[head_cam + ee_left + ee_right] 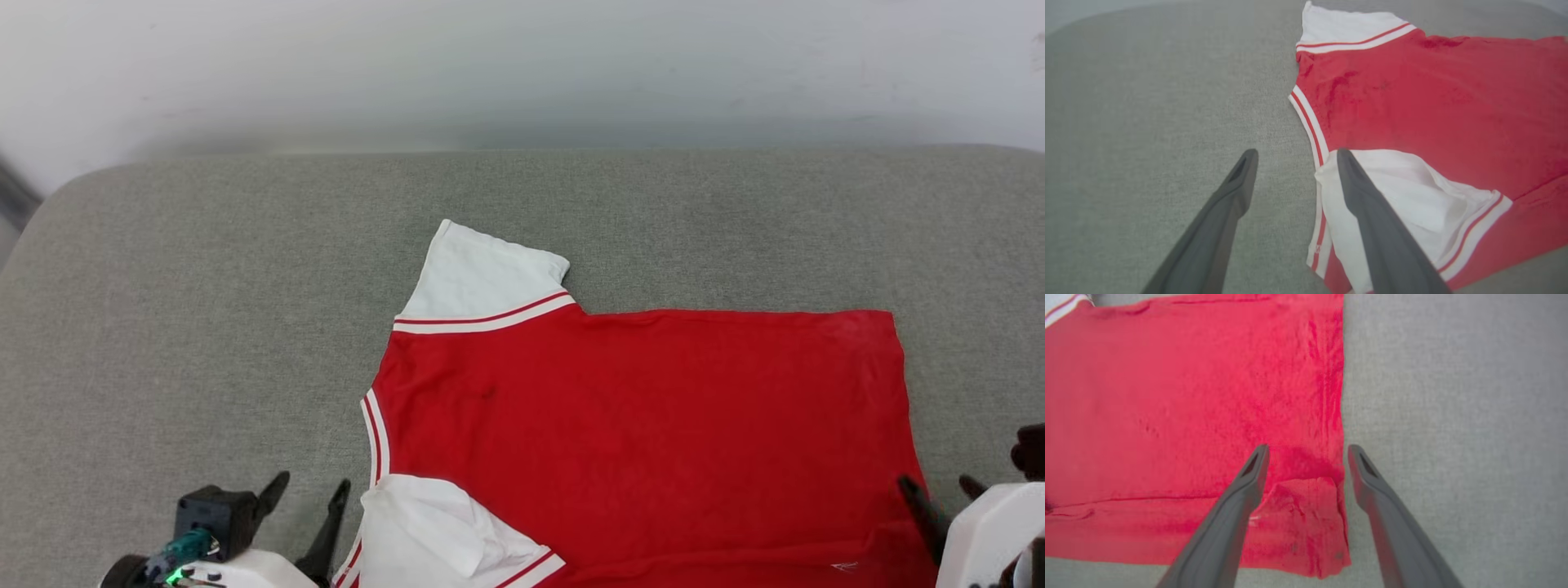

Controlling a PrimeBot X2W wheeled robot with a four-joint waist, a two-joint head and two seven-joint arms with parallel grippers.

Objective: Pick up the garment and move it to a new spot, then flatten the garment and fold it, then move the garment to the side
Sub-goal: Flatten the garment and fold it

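The left tool is standing open and empty, one finger just beside the white near sleeve, the other over bare counter. The right tool is gaping too, gripping nothing, straddling the hem corner, where a small flap is folding over. The shirt is lying flat, plain red up, collar leftward, at the counter's near edge, right of middle. It is looking light, soft and limp, likely sagging once lifted; shoulder and hem corners are offering the best pinch. Its near edge is running out of the head view, and its underside is lying out of sight.
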